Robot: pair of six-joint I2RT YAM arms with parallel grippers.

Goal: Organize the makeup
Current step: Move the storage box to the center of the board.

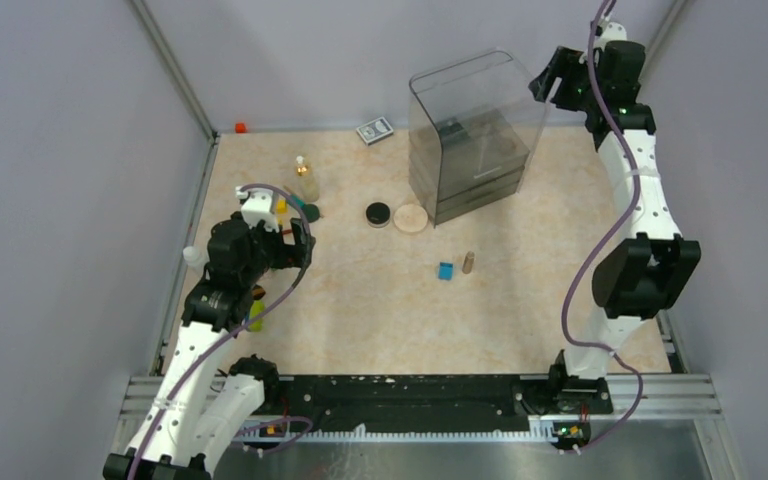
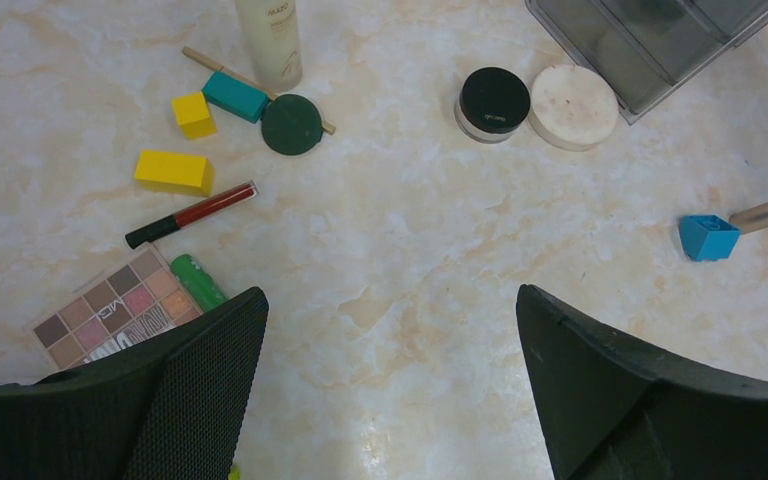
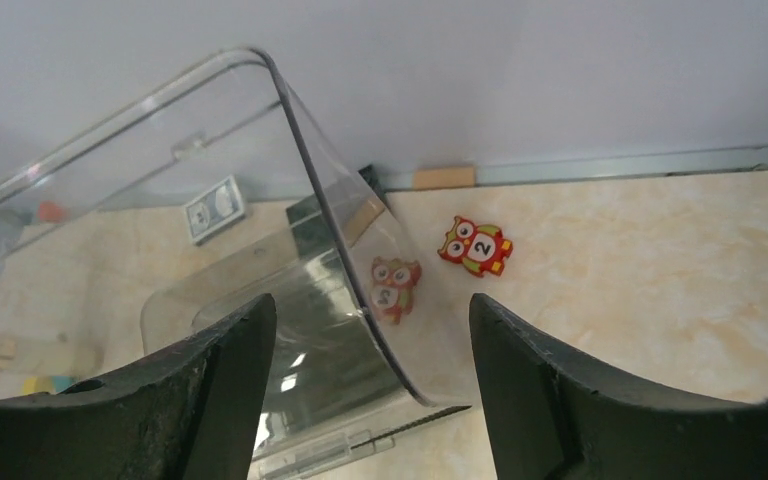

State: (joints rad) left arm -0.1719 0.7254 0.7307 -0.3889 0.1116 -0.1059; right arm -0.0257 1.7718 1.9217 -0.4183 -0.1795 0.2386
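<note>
A small blue cube (image 1: 445,271) sits near the table's middle. From it, a grey patterned card box (image 1: 374,131) lies at eleven o'clock by the far edge, and an orange piece (image 1: 241,127) at ten o'clock in the corner.

A teal block (image 2: 234,96) lies at ten o'clock of a dark green disc (image 2: 291,124), on a wooden stick (image 2: 205,60). A yellow cube (image 2: 192,113) sits at eight o'clock of the block, and a long yellow block (image 2: 173,171) at six o'clock of the cube.

An owl figure (image 3: 474,246) marked 2 lies flat.

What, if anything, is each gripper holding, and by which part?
Nothing is held. The left gripper is open above the table; the right gripper is open at the edge of the clear lid, not clamping it.
</note>
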